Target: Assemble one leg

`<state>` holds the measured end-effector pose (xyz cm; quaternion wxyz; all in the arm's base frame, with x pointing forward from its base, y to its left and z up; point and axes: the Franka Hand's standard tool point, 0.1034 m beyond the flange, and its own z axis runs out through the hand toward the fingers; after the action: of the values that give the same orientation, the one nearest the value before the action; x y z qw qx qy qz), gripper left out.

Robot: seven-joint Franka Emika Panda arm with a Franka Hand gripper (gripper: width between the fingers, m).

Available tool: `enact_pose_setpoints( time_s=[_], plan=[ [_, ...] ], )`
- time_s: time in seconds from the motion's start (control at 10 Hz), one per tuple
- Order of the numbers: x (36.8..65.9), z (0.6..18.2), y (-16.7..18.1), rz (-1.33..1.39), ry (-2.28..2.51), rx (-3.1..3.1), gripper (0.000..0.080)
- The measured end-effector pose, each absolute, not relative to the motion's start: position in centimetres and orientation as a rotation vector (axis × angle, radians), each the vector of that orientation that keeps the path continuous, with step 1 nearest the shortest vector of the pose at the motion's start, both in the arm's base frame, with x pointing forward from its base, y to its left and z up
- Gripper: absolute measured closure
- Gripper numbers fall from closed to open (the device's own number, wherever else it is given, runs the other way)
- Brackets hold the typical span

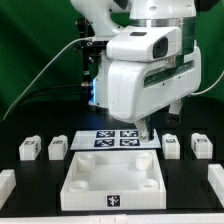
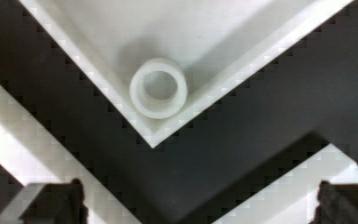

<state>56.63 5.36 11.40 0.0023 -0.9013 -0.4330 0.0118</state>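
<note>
Four small white legs with black-and-white tags stand on the black table in the exterior view. Two are at its left point(image 1: 30, 148) point(image 1: 58, 148) and two at its right point(image 1: 171, 145) point(image 1: 200, 145). The large white square tray point(image 1: 75, 182) lies at the front centre. My gripper point(image 1: 148, 132) hangs near the tray's front right corner, in front of the marker board. In the wrist view the gripper point(image 2: 197, 205) is open and empty, its dark fingers point(image 2: 48, 205) wide apart. Between them, further off, is a tray corner point(image 2: 87, 50) with a round socket point(image 2: 158, 88). No leg shows in the wrist view.
The marker board point(image 1: 113, 138) lies flat behind the tray. White blocks stand at the table's front left edge point(image 1: 5, 185) and front right edge point(image 1: 215, 180). A green backdrop and cables are behind the arm.
</note>
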Motion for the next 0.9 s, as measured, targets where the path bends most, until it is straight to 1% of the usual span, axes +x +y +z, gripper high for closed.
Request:
enact_pose_setpoints(
  time_s=[0.3,0.4,0.6,0.8,0.9],
  plan=[
    [56.4,11.3,5.4,0.025,-1.374,-2.822,0.0150],
    [55.2,11.1,5.6,0.016,-1.408,-2.809,0.0150],
    [51.1,10.9,5.1,0.022,-1.715,-2.636,0.0150],
    [47.3,9.3,2.9,0.025,-2.053,-2.375,0.0150],
    [46.3,8.6,1.5,0.035,-2.187,-2.240,0.0150]
  ],
)
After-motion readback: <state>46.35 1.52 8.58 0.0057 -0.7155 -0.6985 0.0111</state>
